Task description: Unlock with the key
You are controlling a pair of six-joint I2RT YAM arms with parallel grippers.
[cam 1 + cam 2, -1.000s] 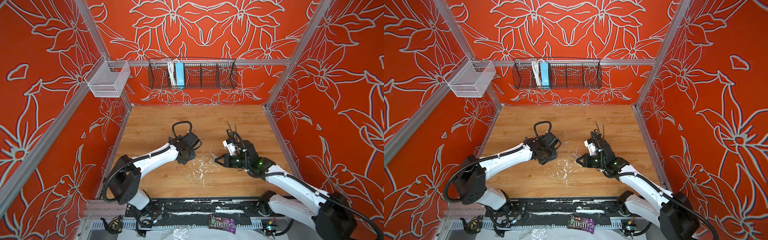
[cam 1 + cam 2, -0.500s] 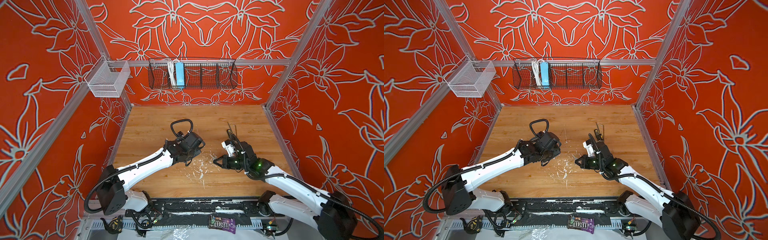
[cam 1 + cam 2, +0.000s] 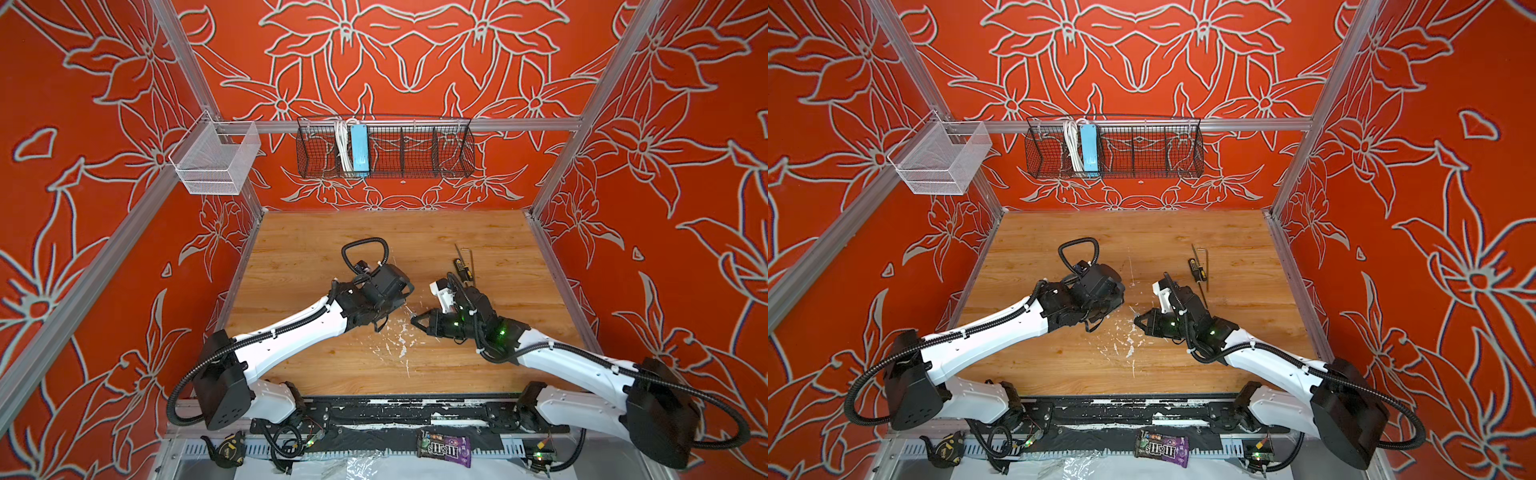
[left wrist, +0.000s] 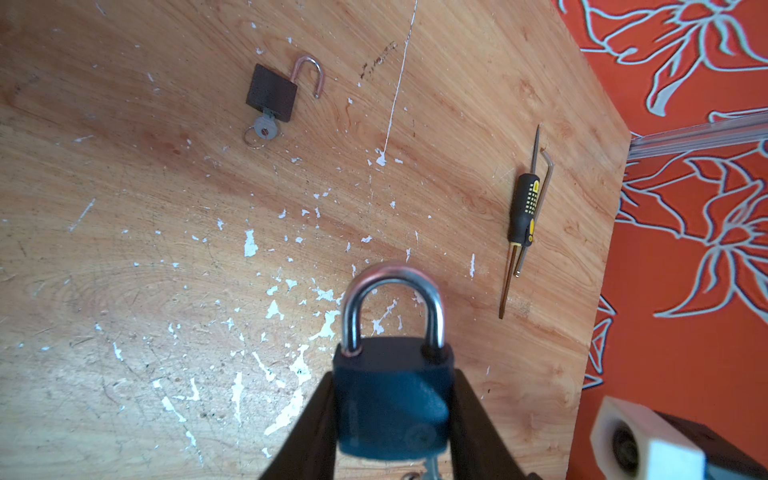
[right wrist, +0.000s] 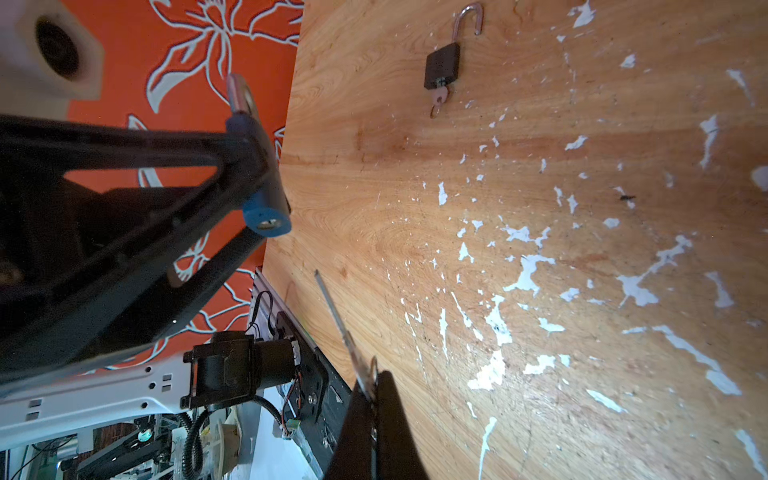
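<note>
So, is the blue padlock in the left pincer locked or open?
Shut: both legs of the shackle sit inside the body of the blue padlock in the left wrist view.

The padlock's (image 4: pixel 392 407) body looks matt, its shackle (image 4: pixel 392 274) polished metal, the table (image 4: pixel 124 270) scuffed wood.

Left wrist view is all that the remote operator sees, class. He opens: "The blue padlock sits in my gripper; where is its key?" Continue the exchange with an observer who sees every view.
Observer: The right gripper is shut on a thin silver key.
Operator: Is it in the lock yet?
Observer: No. Its tip stands apart from the keyhole in the underside of the blue padlock.
Operator: How do the arms stand?
Observer: In both top views the left gripper and the right one face each other over the middle of the wooden table.
</note>
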